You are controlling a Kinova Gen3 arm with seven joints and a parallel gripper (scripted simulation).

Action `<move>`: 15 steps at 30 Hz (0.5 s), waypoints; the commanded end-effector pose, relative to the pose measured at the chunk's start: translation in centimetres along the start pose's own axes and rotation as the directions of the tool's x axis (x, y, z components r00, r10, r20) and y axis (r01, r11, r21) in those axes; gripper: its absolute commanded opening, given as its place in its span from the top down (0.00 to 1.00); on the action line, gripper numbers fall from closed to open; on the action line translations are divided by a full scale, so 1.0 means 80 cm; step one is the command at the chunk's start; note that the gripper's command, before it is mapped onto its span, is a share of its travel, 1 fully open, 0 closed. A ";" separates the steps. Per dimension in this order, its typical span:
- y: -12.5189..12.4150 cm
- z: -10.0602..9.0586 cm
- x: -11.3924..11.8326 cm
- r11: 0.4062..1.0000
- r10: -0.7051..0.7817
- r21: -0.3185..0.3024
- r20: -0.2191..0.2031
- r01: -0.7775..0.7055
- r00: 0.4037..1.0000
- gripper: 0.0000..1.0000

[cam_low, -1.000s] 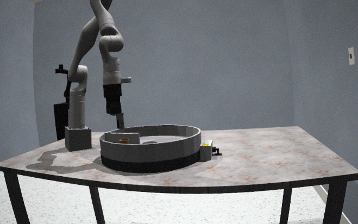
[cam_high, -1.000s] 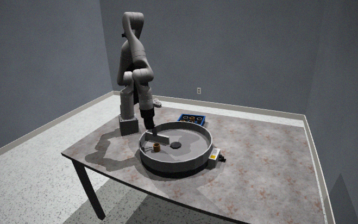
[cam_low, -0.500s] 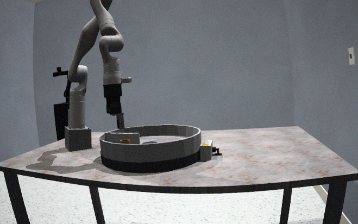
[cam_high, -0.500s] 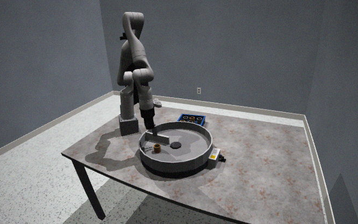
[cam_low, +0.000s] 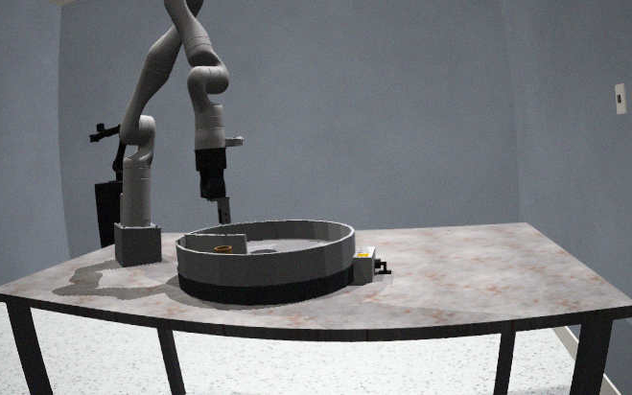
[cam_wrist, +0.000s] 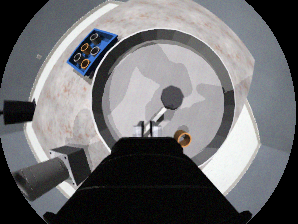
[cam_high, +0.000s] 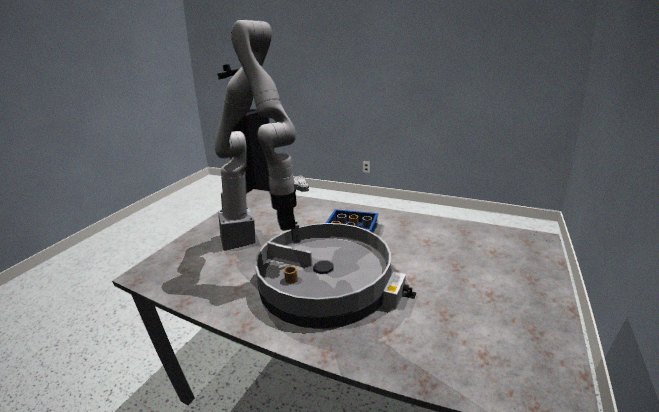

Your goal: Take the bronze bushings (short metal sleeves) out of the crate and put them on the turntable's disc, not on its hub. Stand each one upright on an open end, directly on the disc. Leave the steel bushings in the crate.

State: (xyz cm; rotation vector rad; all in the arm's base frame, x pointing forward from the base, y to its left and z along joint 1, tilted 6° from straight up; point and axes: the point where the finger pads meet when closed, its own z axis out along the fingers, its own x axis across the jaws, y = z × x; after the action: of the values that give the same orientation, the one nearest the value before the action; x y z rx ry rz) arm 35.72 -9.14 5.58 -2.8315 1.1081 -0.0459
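The end effector [cam_low: 222, 211] hung above the back rim of the turntable [cam_high: 321, 299], on the side nearest the arm's base, its fingers drawn mostly together with nothing between them. Just beneath it a low straight fence [cam_high: 289, 253] stood on the disc [cam_high: 357, 266]. Beside that fence one bronze bushing [cam_high: 290, 274] stood upright on an open end, directly on the disc and apart from the dark hub [cam_high: 323, 266] at the centre. Beyond the turntable, the blue crate [cam_high: 373, 215] sat on the tabletop [cam_high: 475, 307] holding several ring-shaped bushings, at least one of them bronze [cam_high: 353, 217]; I could not count them reliably. I judged these sleeves rigid, fairly dense and smooth, so likely to slip; I would open wider and pinch one across its outer wall, near mid-height, keeping it vertical. The crate's walls and neighbouring sleeves left little finger room. The turntable's raised rim would have to be cleared on the way in, and the fence avoided. The far half of the disc offered the most open room.
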 end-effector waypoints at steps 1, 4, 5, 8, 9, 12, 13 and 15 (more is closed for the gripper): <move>-0.038 -0.003 -0.028 0.999 -0.044 0.000 -0.002 0.044 0.999 0.64; -0.068 -0.003 -0.051 0.999 -0.044 -0.001 -0.002 0.044 0.999 0.64; -0.077 -0.003 -0.059 0.999 -0.044 0.000 -0.002 0.044 0.999 0.64; -0.087 -0.003 -0.068 0.999 -0.044 0.000 -0.002 0.044 0.999 0.64; -0.098 -0.003 -0.076 0.999 -0.044 -0.001 -0.002 0.044 0.999 0.64; -0.127 -0.003 -0.101 0.999 -0.044 0.000 -0.002 0.044 0.999 0.64; -0.136 -0.003 -0.108 0.999 -0.044 0.000 -0.002 0.044 0.999 0.64; -0.154 -0.003 -0.122 0.999 -0.044 -0.001 -0.002 0.044 0.999 0.64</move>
State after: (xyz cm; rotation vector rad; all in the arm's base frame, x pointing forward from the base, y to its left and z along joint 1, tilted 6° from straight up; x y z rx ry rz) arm 36.58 3.20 6.80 -2.8223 1.1310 -0.0425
